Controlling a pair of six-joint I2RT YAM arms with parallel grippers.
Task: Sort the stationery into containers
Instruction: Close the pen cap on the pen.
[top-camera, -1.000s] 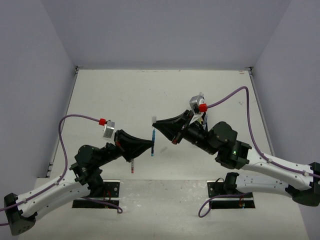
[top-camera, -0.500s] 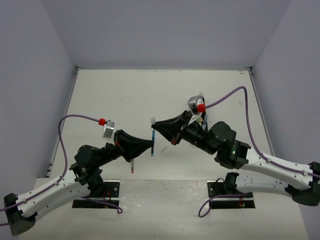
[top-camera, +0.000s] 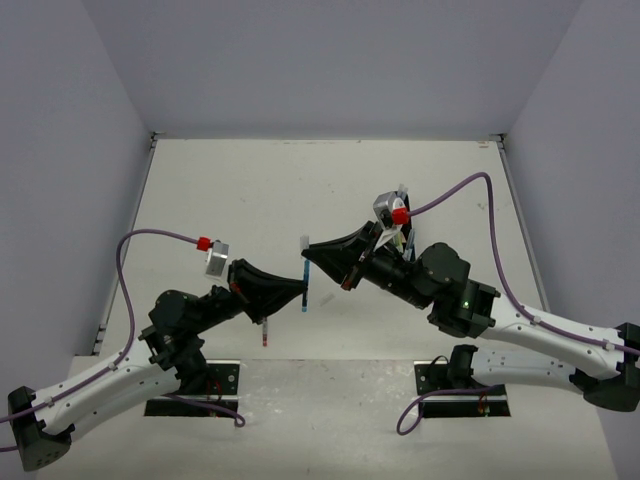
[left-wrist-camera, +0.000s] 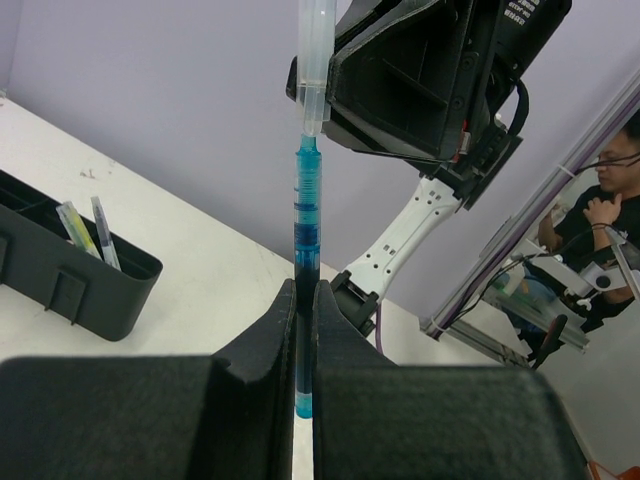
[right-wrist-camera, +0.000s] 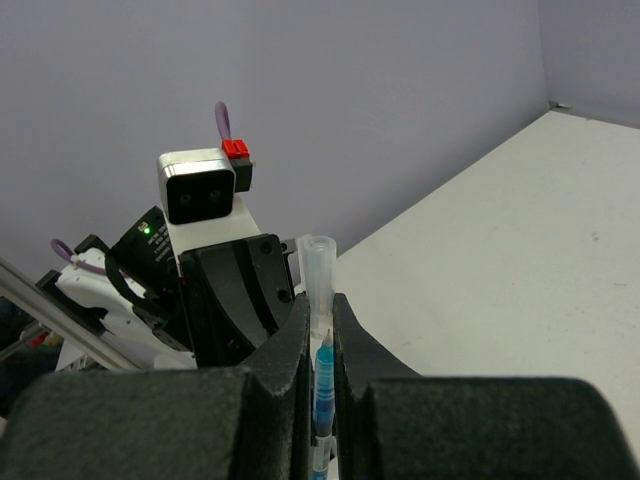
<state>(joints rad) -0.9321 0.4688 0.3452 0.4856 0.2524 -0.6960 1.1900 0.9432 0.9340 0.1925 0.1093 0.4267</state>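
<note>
A blue pen (left-wrist-camera: 308, 220) stands upright in the air over the middle of the table, my left gripper (left-wrist-camera: 306, 300) shut on its lower barrel. Directly above its tip is a clear pen cap (left-wrist-camera: 313, 60), with my right gripper (right-wrist-camera: 320, 310) shut on it. In the right wrist view the pen tip (right-wrist-camera: 326, 338) sits just below the cap's (right-wrist-camera: 320, 270) mouth. From above, the left gripper (top-camera: 303, 292) and the right gripper (top-camera: 308, 247) are a little apart at their tips. The black organiser tray (left-wrist-camera: 70, 285) holds a yellow-green pen (left-wrist-camera: 78, 228) and a grey one.
A red pen (top-camera: 264, 335) lies on the table beneath my left arm. Purple walls close in the table on three sides. A person (left-wrist-camera: 600, 205) sits beyond the enclosure in the left wrist view.
My right gripper has edged slightly left and down with the cap toward the pen tip. The left arm and the pen have held still.
</note>
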